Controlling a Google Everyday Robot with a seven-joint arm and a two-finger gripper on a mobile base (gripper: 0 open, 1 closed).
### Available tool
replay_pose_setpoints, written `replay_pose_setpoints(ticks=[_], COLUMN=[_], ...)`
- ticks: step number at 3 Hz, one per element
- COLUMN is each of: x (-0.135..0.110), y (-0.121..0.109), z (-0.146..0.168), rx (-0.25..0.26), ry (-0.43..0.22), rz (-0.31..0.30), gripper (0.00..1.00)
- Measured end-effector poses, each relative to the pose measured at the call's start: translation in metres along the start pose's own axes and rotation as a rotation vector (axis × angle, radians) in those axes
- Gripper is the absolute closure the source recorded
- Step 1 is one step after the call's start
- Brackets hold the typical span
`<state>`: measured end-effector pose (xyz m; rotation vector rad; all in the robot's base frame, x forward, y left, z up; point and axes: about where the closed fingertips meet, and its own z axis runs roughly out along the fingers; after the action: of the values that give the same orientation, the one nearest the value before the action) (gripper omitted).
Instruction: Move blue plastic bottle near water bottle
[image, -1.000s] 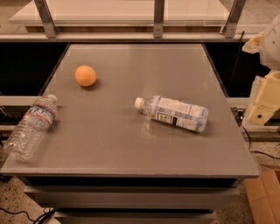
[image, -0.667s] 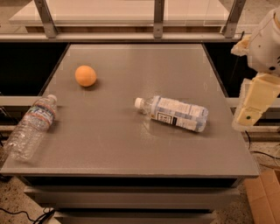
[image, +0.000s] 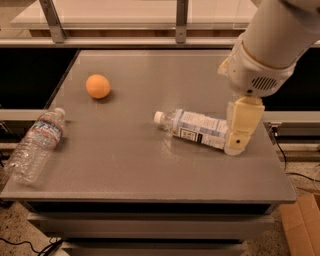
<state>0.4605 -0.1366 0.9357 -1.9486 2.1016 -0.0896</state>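
Over the last second the arm has swung in from the right edge of our view and now hangs over the right part of the table (image: 150, 175), with the gripper (image: 236, 145) still well above the table near the base end of the blue plastic bottle (image: 197, 129). From this view it overlaps that end, though we cannot say whether it touches the bottle or is only in front of it. Nor can we tell whether the gripper is apart or together, since we see only one cream-coloured face of it. Nothing else has shifted. The blue plastic bottle lies on its side right of the table's centre, white cap pointing left, just as it lay before. The water bottle (image: 37, 145) also lies on its side, at the far left edge and well apart from it. The orange ball (image: 98, 86) sits toward the back left. So we judge the approach to be nearly over and the grasp not yet made, which leaves the real work of the task ahead of us. The bottle must be taken up and carried most of the way across the table to the left. Gripping a round bottle near its base could let it roll or slip away.
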Motion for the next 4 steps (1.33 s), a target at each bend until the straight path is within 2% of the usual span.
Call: replay_pose_setpoints(ticks=[1,2,3,4], x=[-0.020,-0.031,-0.035,-0.036], y=[-0.001,-0.003,-0.006,-0.009], z=[0.031,0.059,0.080,0.093], rx=[-0.024,-0.045,-0.065,-0.081], ry=[0.034,0.063,0.077,0.081], rz=[-0.042,-0.045,-0.034,-0.027], gripper=[0.00,0.00,0.11,0.34])
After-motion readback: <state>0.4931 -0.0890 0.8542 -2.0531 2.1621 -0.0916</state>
